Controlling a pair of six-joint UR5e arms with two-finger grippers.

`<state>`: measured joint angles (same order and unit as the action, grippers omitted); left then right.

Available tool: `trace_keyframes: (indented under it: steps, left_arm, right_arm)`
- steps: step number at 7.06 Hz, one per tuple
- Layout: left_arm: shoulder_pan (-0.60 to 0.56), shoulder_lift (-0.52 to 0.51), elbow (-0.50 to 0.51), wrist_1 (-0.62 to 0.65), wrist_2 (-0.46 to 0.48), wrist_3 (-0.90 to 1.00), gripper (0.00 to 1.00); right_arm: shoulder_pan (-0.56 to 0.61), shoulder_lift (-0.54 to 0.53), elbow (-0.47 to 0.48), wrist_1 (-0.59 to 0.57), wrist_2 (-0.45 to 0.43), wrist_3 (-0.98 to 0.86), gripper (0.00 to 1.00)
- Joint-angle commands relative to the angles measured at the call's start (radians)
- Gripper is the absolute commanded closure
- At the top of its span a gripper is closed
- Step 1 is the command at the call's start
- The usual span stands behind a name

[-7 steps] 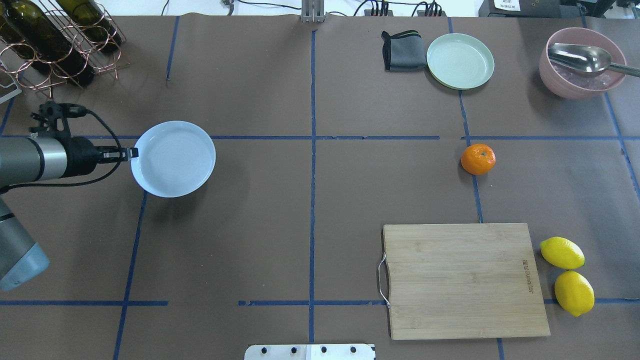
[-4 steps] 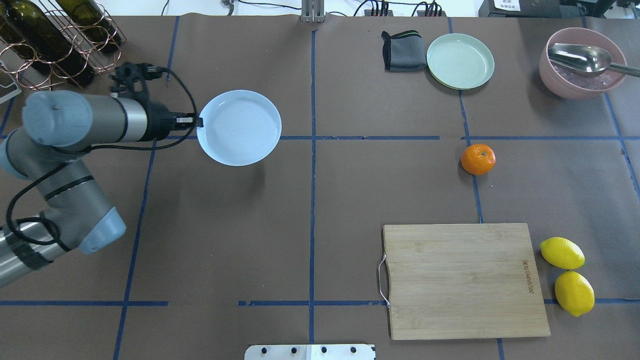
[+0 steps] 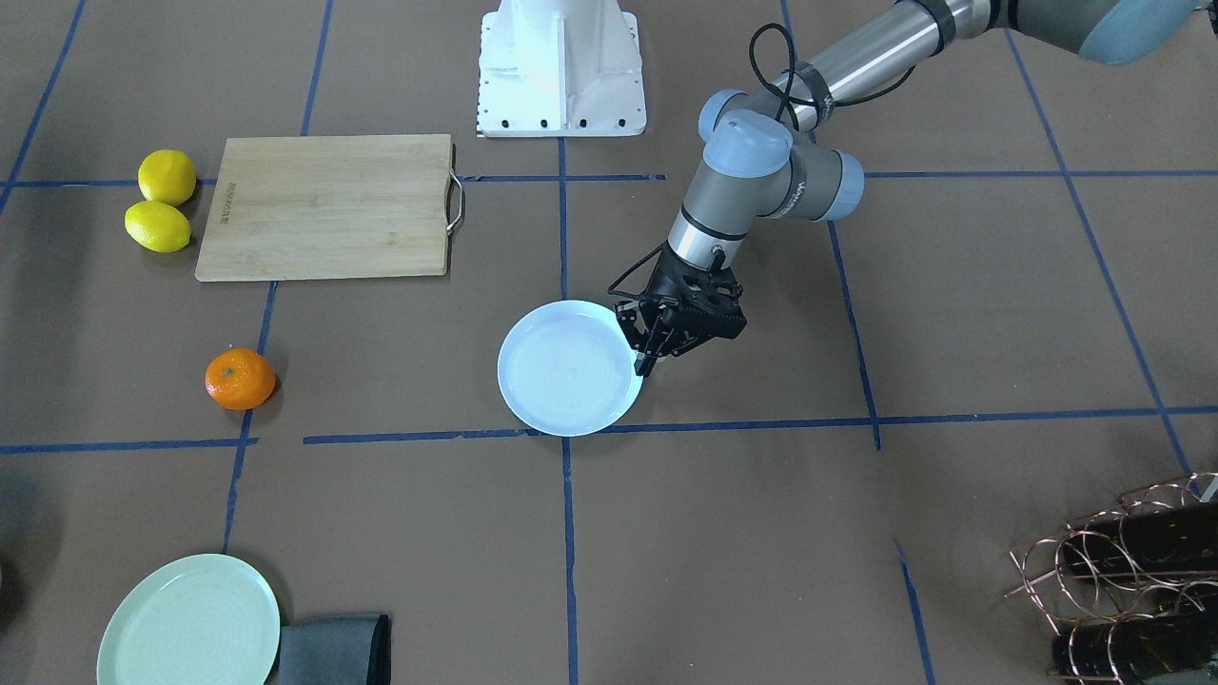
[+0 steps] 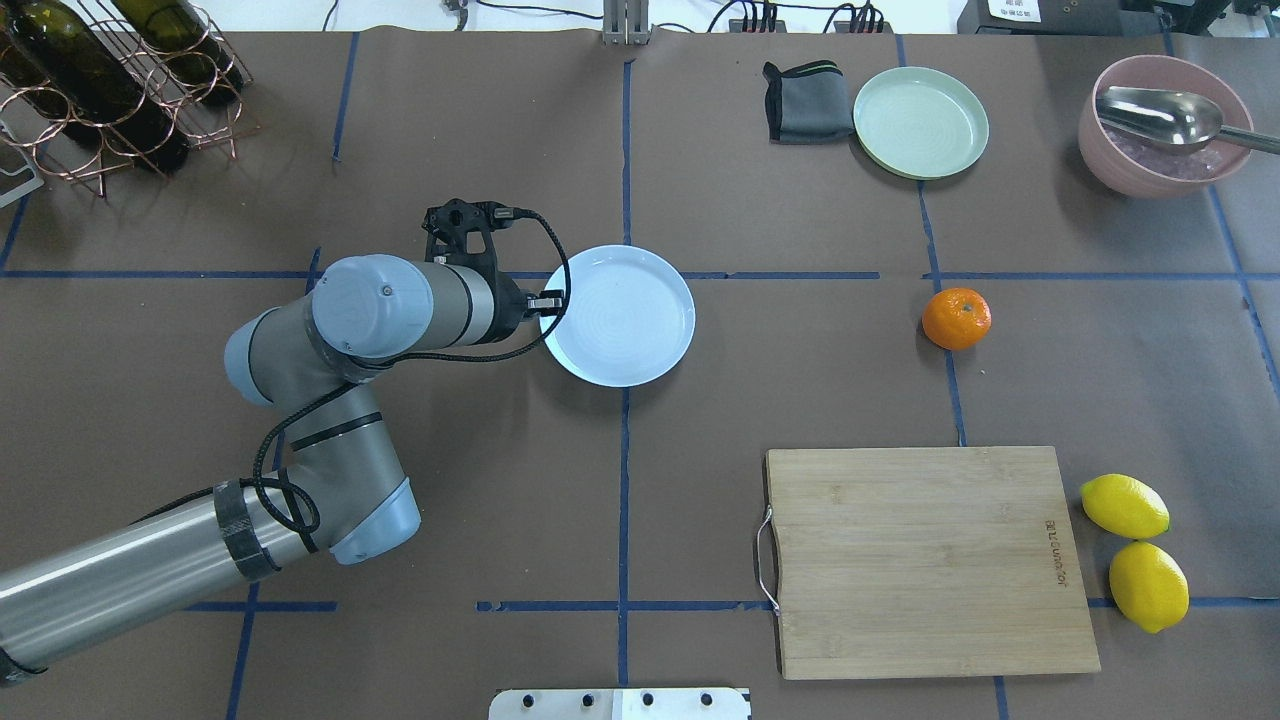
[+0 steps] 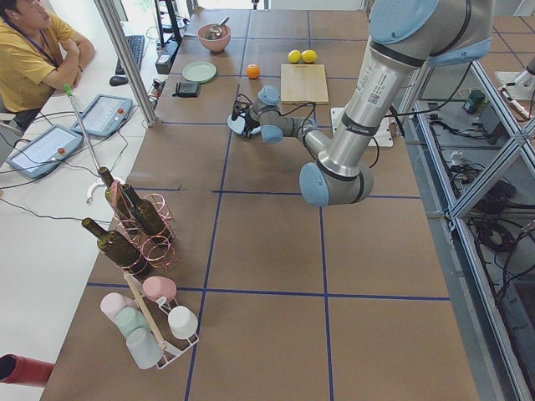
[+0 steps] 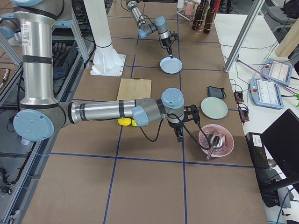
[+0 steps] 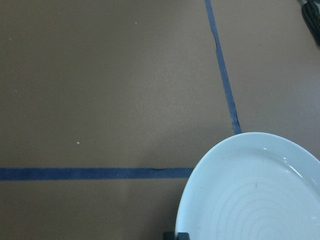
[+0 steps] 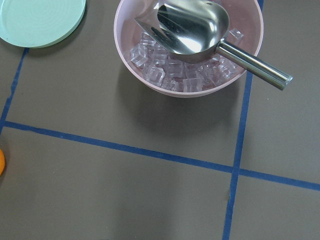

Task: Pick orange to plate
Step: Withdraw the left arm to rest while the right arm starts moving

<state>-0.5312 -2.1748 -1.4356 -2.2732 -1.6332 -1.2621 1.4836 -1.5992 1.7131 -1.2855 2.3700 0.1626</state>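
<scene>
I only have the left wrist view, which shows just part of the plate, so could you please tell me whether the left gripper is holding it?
Observer: Yes. The left gripper is shut on the plate at its rim, on the side away from the orange.
Operator: Thank you. Where does the orange lie?
Observer: On the table, well apart from the plate, on the robot's right side.
Operator: And the right gripper?
Observer: The right gripper hangs close to the bowl. Only the exterior right view shows it, so I cannot tell whether it is open.
</scene>
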Motion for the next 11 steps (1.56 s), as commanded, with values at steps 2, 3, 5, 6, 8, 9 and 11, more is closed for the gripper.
trace_keyframes:
  steps: [2, 3, 5, 6, 8, 9, 11]
  left_arm:
    - [0.005, 0.0, 0.004, -0.003, 0.001, 0.006, 0.01]
    - [0.002, 0.007, -0.011, 0.004, -0.005, 0.009, 0.0]
    - [-0.074, 0.05, -0.096, 0.083, -0.078, 0.185, 0.0]
    - [-0.152, 0.119, -0.209, 0.19, -0.176, 0.311, 0.0]
    - [-0.331, 0.253, -0.371, 0.339, -0.305, 0.604, 0.0]
    - [-0.445, 0.316, -0.396, 0.403, -0.351, 0.814, 0.0]
    - [-0.694, 0.421, -0.332, 0.42, -0.521, 1.161, 0.0]
  right_arm:
    - [0.001, -0.001, -0.001, -0.002, 0.0, 0.0, 0.0]
    - [0.0, 0.001, 0.003, 0.0, 0.0, -0.002, 0.0]
    - [0.0, 0.004, 0.013, 0.003, 0.0, 0.0, 0.0]
    - [-0.003, 0.005, 0.022, 0.003, 0.0, 0.001, 0.0]
    - [-0.043, 0.01, 0.065, 0.003, 0.0, 0.011, 0.0]
    - [-0.061, 0.009, 0.068, 0.005, -0.002, 0.02, 0.0]
    - [-0.103, 0.012, 0.074, 0.005, -0.006, 0.021, 0.0]
